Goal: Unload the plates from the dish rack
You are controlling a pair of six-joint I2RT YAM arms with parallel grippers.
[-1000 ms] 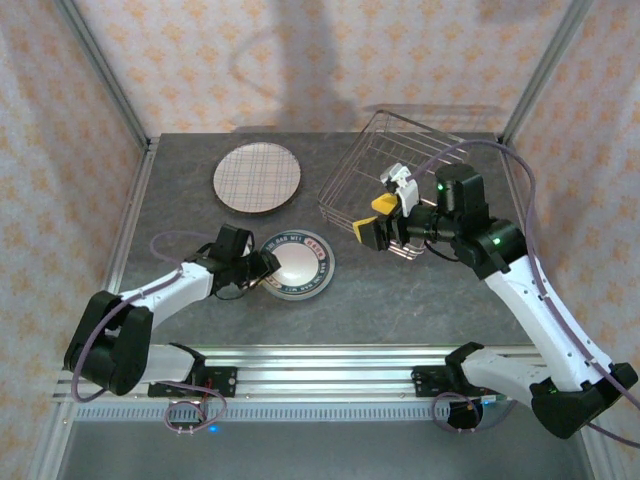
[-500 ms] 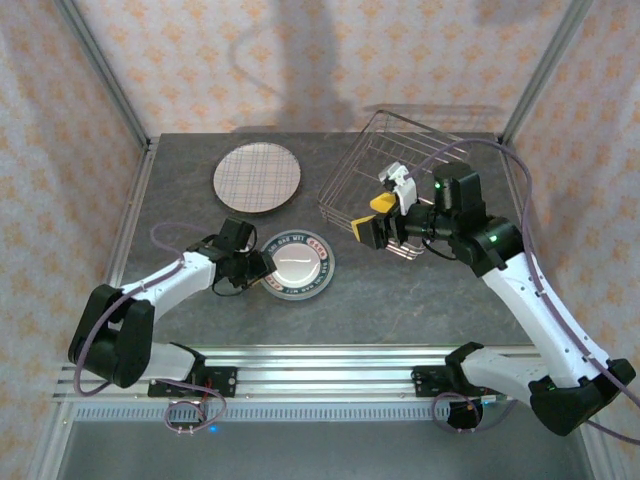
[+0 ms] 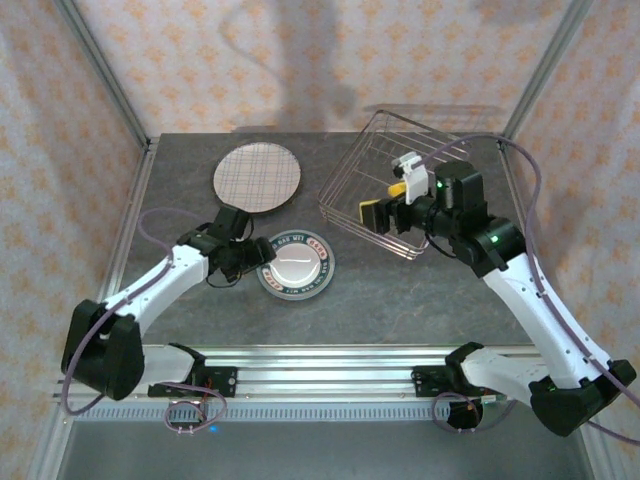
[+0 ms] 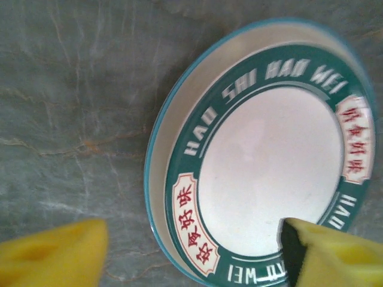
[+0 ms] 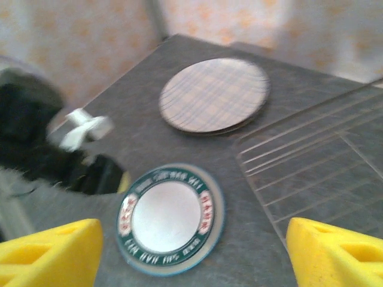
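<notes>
Top view
- left gripper (image 3: 258,258): low over the table (image 3: 400,290), at the 9 o'clock edge of the green-rimmed plate (image 3: 296,265); jaws apart.
- green-rimmed plate: flat on the table, at 3 o'clock from the left gripper and just beside it.
- plaid plate (image 3: 257,177): flat on the table, at 12 o'clock from the left gripper, apart from the green-rimmed plate.
- dish rack (image 3: 345,175): at 2 o'clock from the left gripper, well apart from it.
- right gripper (image 3: 385,202): above the near half of the dish rack, jaws spread, nothing between them.
- nearer arm: the right one, by far, for anything in the rack.

Left wrist view
- left gripper (image 4: 191,257): yellow fingertips (image 4: 51,254) wide apart, 1 outside the plate's rim at 7 o'clock, 1 over its inner band at 5 o'clock; the rim passes between them and I see no squeeze on it.
- green-rimmed plate (image 4: 269,161): level, resting on the table (image 4: 72,89).

Right wrist view
- right gripper (image 5: 191,251): both fingers at the bottom corners, far apart, gripping nothing.
- dish rack (image 5: 311,173): at 3 o'clock, wires running 8 to 2 o'clock; blurred, so I cannot tell whether a plate stands in it.
- plates: green-rimmed plate (image 5: 170,218) at 6 o'clock, plaid plate (image 5: 213,95) at 12 o'clock.
- likely next: left gripper lifts clear toward 9 o'clock; right gripper withdraws from the rack toward its own side.
</notes>
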